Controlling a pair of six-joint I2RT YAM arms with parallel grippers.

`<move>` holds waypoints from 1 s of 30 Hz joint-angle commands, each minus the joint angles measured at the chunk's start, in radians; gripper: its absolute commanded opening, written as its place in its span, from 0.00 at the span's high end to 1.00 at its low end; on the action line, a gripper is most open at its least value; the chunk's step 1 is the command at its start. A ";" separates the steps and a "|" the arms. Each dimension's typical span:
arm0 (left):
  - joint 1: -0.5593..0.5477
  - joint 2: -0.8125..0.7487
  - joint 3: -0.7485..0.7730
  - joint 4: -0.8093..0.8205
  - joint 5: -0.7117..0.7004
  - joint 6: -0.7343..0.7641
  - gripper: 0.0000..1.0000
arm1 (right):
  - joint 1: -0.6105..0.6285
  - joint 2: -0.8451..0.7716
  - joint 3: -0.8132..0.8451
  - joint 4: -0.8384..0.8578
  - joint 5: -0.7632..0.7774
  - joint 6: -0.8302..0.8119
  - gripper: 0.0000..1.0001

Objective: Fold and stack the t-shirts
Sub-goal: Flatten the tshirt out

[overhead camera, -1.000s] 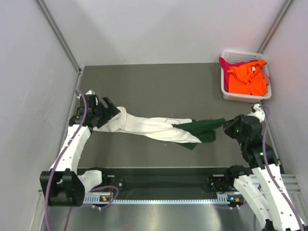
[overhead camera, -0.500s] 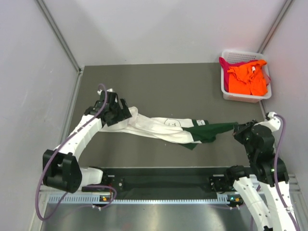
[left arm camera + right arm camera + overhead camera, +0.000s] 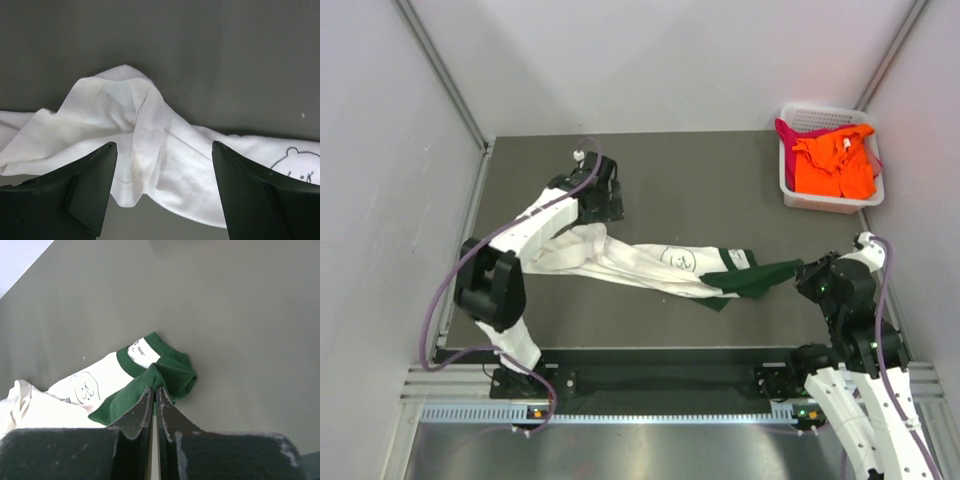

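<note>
One white t-shirt (image 3: 640,262) lies drawn out into a long twisted rope across the middle of the surface (image 3: 700,180), running from a bunched white end at the left to its green sleeve (image 3: 760,275) at the right. A cartoon print (image 3: 680,260) shows face-up near the middle.

The cloth looks light, limp and not at all slippery. It will sag and wrinkle wherever it is unsupported, and it will follow a pull rather than hold a shape. The best holds are probably hemmed edges and corners, at the shoulders or the bottom hem, because a pinch on a loose middle fold only drags up a ridge.

At the right, the right gripper (image 3: 154,392) is pressed together on a peak of the green sleeve, with the fabric tented up into its tips. At the left, the left gripper (image 3: 162,145) hangs above the bunched white end with its fingers spread wide and holding nothing. A raised fold stands between them, and that ridge is the likeliest thing to take.

The shirt needs spreading flat before any fold can start, so the task seems barely begun.

Far right, well apart from all this, a white lattice basket (image 3: 788,185) holds an orange t-shirt (image 3: 835,165) with a magenta t-shirt (image 3: 787,130) under it, both unfolded.
</note>
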 commanded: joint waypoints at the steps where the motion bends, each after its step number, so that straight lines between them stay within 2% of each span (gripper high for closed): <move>1: -0.010 0.112 0.122 -0.053 -0.080 0.026 0.19 | -0.016 0.006 -0.003 0.054 -0.024 -0.023 1.00; 3: -0.010 0.166 0.168 -0.077 -0.096 0.041 0.21 | -0.017 0.004 -0.004 0.056 -0.030 -0.023 1.00; 7: -0.012 0.314 0.298 -0.155 -0.132 0.046 0.36 | -0.016 0.004 -0.010 0.063 -0.033 -0.024 1.00; 10: -0.012 0.351 0.312 -0.164 -0.149 0.044 0.37 | -0.016 0.006 -0.010 0.065 -0.036 -0.024 1.00; 13: -0.010 0.364 0.300 -0.161 -0.126 0.042 0.46 | -0.016 0.006 -0.010 0.065 -0.033 -0.028 1.00; 22: 0.003 0.339 0.177 -0.106 -0.096 0.019 0.43 | -0.016 0.008 -0.024 0.070 -0.032 -0.028 1.00; 23: 0.015 0.345 0.176 -0.103 -0.093 0.019 0.46 | -0.016 0.008 -0.026 0.071 -0.033 -0.026 1.00; 27: 0.046 0.350 0.150 -0.091 -0.089 0.021 0.79 | -0.014 0.009 -0.029 0.071 -0.033 -0.026 1.00; 28: 0.060 0.327 0.131 -0.083 -0.091 0.022 1.00 | -0.017 0.009 -0.032 0.071 -0.032 -0.026 1.00; 30: 0.078 0.292 0.108 -0.054 -0.085 0.016 1.00 | -0.016 0.012 -0.035 0.077 -0.030 -0.026 1.00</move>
